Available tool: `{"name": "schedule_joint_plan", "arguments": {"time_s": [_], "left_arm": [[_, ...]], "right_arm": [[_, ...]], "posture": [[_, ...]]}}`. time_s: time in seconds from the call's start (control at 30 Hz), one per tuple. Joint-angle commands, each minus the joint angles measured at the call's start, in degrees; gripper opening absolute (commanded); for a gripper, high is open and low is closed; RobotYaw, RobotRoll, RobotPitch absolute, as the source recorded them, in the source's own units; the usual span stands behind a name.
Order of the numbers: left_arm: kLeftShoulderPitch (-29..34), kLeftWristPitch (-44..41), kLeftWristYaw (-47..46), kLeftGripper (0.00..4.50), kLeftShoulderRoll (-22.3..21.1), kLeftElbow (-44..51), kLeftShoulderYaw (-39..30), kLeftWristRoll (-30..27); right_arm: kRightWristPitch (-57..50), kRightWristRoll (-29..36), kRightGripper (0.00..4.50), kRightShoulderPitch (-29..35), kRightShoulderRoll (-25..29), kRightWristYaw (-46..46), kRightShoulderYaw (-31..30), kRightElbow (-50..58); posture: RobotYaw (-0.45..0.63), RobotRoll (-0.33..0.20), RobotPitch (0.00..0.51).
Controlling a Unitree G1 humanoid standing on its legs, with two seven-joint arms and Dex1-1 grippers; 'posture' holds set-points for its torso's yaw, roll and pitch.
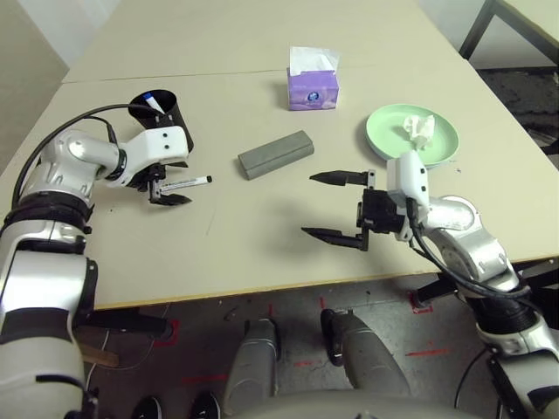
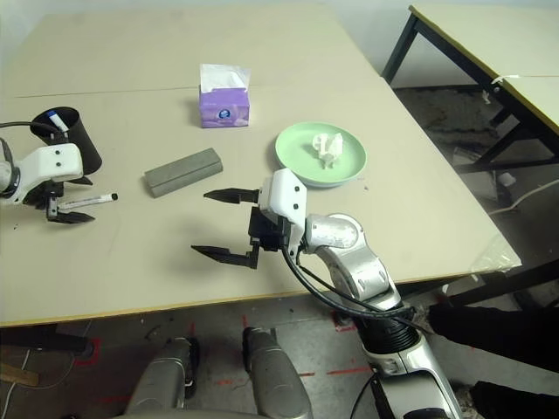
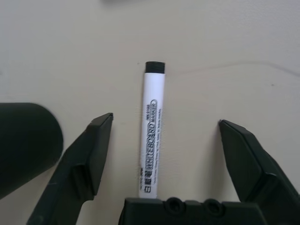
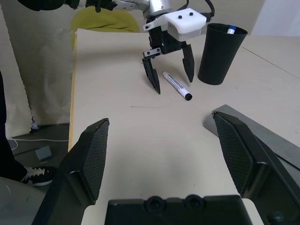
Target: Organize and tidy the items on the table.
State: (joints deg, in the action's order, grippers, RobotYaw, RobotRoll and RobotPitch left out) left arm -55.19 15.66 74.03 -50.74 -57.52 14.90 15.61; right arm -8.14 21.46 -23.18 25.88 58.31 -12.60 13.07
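A black-capped whiteboard marker (image 3: 153,136) lies flat on the beige table (image 1: 262,253), just beside a black pen cup (image 1: 166,113) already holding a blue-capped marker (image 1: 153,99). The left gripper (image 1: 168,194) hangs over it, fingers spread wide on either side, gripping nothing. The step in hand looks like storing this marker: closing on the barrel, then lifting it into the cup, while the right gripper (image 1: 336,206) waits wide and empty near the grey glasses case (image 1: 275,154).

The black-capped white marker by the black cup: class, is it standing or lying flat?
Lying flat. The slim white black-capped marker rests lengthwise on the beige table, untouched between the open fingers.
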Motion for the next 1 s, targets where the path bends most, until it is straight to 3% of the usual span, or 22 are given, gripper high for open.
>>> {"name": "schedule_joint_plan", "arguments": {"time_s": [0.03, 0.27, 0.37, 0.73, 0.83, 1.0], "left_arm": [[-0.5, 0.0, -1.0, 4.49, 0.5, -2.4, 1.7, 2.4], [-1.2, 0.1, -1.0, 4.49, 1.0, -4.3, 2.3, 2.9], [-1.3, 0.0, -0.5, 3.90, 1.1, -4.6, 2.0, 2.7], [-1.2, -0.4, 0.7, 0.25, 0.8, -4.3, 1.2, 2.0], [-0.8, -1.1, 1.6, 0.25, 0.6, -3.6, 0.5, 0.9], [0.2, -9.0, 8.6, 0.25, 0.6, 3.3, -5.0, -7.7]], "right_arm": [[-0.5, -0.4, 4.50, 0.6, 0.1, -0.2, -0.5, 1.3], [-0.7, -0.3, 4.50, 0.8, 0.5, -0.3, -0.2, 1.6], [-0.8, -0.3, 4.50, 1.0, 0.4, -0.4, -0.2, 1.8], [-0.6, -0.3, 4.50, 1.1, 0.3, -0.2, -0.5, 1.6], [-0.5, -0.3, 4.50, 1.2, 0.3, -0.1, -0.6, 1.5], [-1.0, 0.2, 4.50, 1.6, -0.1, -0.3, -0.5, 1.0]], "posture": [[-0.19, 0.000, 0.182], [-0.19, 0.000, 0.182], [-0.19, 0.000, 0.181], [-0.18, 0.000, 0.177], [-0.17, 0.000, 0.178], [-0.16, 0.000, 0.179]]}}
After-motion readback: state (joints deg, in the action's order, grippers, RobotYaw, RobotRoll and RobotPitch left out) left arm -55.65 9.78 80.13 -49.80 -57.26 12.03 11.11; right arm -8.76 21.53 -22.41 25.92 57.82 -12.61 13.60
